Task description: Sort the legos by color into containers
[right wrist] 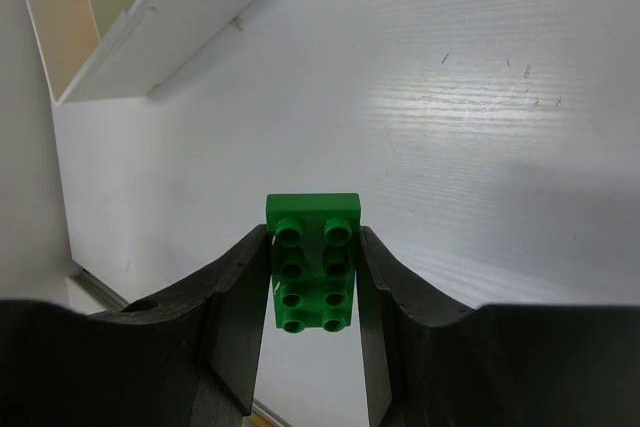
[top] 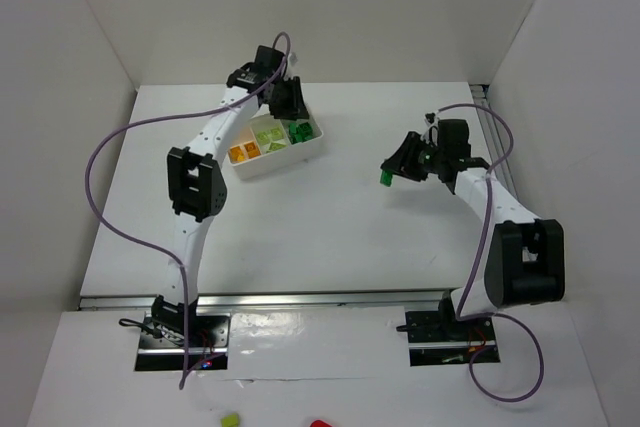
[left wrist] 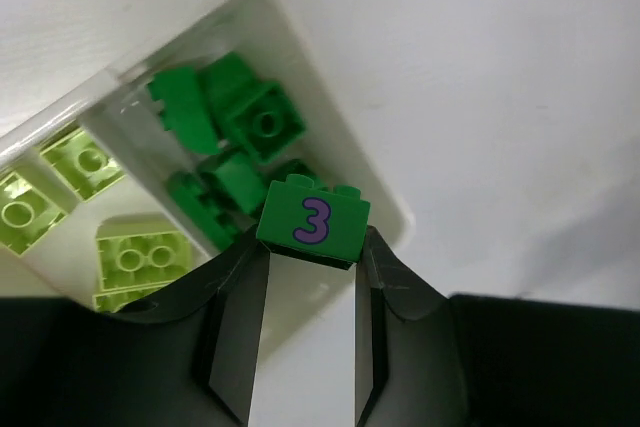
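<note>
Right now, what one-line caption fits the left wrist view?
Left gripper holds a dark green brick marked 3 over the dark green end of the tray.

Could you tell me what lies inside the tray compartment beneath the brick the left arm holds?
Several dark green bricks lie piled in that end compartment. The held numbered brick covers part of the pile, so an exact count is hidden.

The white tray [top: 285, 160] holds orange bricks [top: 245, 152], pale lime bricks [left wrist: 80, 159] and dark green bricks [left wrist: 262, 122]. Over its green end, the numbered brick [left wrist: 313, 222] is green with a purple 3. Right of the tray, the studded brick [right wrist: 312, 267] is plain green.
</note>
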`<state>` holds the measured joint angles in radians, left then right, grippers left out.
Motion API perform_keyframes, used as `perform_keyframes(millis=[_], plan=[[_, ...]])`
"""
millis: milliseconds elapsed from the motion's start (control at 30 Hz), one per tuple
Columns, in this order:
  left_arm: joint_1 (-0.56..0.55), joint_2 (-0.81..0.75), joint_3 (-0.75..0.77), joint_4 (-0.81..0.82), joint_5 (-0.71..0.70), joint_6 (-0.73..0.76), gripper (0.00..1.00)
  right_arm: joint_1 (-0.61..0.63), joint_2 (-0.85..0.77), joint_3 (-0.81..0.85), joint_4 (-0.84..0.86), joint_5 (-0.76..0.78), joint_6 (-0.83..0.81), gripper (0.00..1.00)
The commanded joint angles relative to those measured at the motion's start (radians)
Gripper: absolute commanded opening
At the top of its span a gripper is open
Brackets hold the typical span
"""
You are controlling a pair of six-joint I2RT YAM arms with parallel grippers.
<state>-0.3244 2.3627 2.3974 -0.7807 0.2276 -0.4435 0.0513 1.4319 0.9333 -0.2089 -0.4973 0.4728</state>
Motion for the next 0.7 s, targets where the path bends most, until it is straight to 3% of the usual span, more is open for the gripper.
perform_keyframes(millis=[0,33,167,233,333,500,667], plan=[[0.008,0.064,0.028,-0.077,-0.080,0.022,0.01,0.013,0.019,0.051,-0.009,0.026,-0.016,0.06],[0.008,0.079,0.028,-0.077,-0.080,0.022,0.08,0.013,0.019,0.052,0.000,0.026,-0.016,0.06],[0.008,0.073,0.008,-0.065,-0.060,0.022,0.61,0.062,0.028,0.090,-0.009,0.077,-0.031,0.06],[0.008,0.053,-0.007,-0.055,-0.050,0.022,0.72,0.091,0.059,0.128,-0.035,0.103,-0.068,0.06],[0.008,0.007,-0.007,-0.046,-0.022,0.022,0.78,0.168,0.119,0.234,-0.069,0.154,-0.115,0.06],[0.008,-0.088,-0.007,-0.046,-0.031,0.011,0.78,0.288,0.260,0.499,-0.098,0.226,-0.155,0.06],[0.050,-0.284,-0.113,-0.022,-0.089,-0.023,0.77,0.360,0.478,0.796,-0.098,0.239,-0.155,0.06]])
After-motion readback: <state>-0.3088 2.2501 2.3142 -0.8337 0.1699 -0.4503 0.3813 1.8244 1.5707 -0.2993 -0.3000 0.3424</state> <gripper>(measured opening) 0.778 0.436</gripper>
